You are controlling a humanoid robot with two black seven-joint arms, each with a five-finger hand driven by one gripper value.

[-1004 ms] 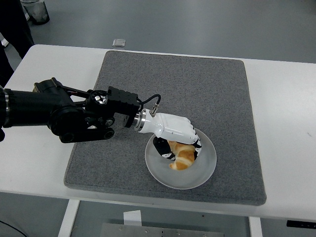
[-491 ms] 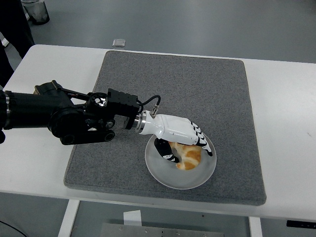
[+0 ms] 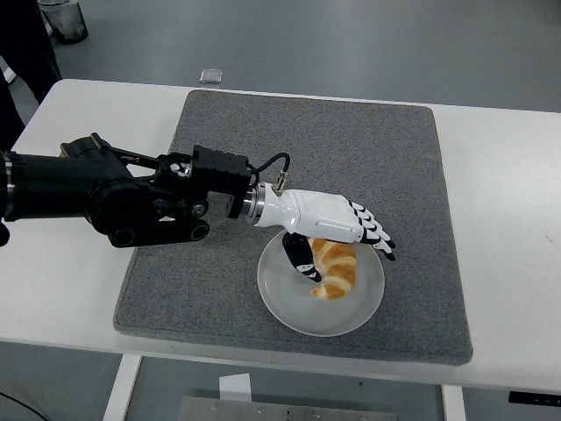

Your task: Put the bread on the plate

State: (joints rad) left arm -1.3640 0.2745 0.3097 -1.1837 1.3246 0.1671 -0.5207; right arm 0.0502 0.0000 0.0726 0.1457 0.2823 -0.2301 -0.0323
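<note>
One golden croissant-shaped bread [image 3: 333,268] lies on my round grey plate [image 3: 285,307], right of centre, so I judge the placing done. My left hand [image 3: 337,226] hovers at the plate's 12 o'clock, fingers [image 3: 375,235] spread flat toward 3 o'clock, thumb hanging down beside the bread, gripping nothing. Plate sits on the grey felt mat [image 3: 351,149].

A white bench [image 3: 508,202] stands on a smooth grey floor [image 3: 351,44], most of its top covered by a grey mat [image 3: 351,149]. A small pale square [image 3: 210,75] lies on the floor beyond it, and a grey bin [image 3: 63,17] sits at the far left corner.
</note>
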